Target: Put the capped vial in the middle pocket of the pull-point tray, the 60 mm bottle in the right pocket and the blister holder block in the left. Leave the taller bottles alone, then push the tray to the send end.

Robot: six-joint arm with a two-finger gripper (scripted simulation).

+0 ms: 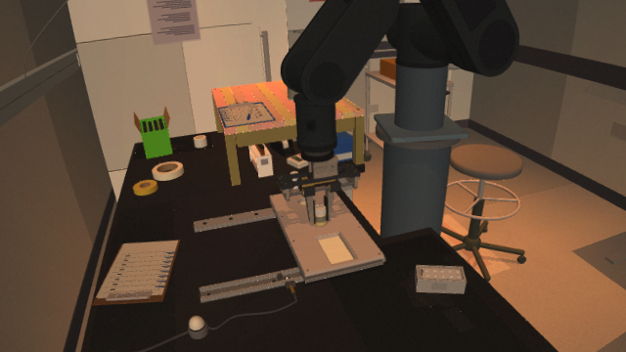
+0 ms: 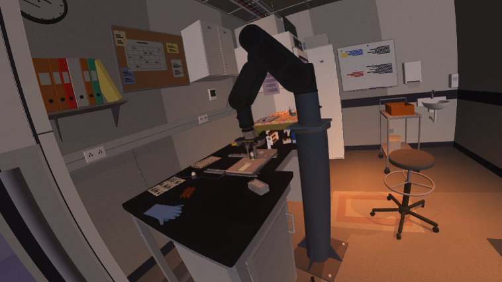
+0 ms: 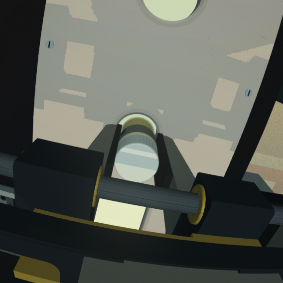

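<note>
My gripper (image 1: 320, 215) stands over the middle of the pull-point tray (image 1: 325, 234), closed on the capped vial (image 3: 137, 147), which sits upright in the round middle pocket (image 3: 137, 124). The vial has a pale ribbed cap and a yellowish body. The tray is a pale plate lying between two metal rails (image 1: 234, 219) on the black bench. Its rectangular pocket (image 1: 336, 248) lies nearer the bench front and a round pocket (image 3: 170, 8) lies at the far end. The blister holder block (image 1: 440, 279) lies on the bench, to the right of the tray and apart from it.
Behind the tray stands a small orange table (image 1: 279, 110) with boxes under it. A green box (image 1: 155, 132) and two tape rolls (image 1: 167, 170) lie at the far left. A clipboard (image 1: 138, 270) and a corded puck (image 1: 197, 326) lie front left. The arm's pillar (image 1: 415, 161) stands right.
</note>
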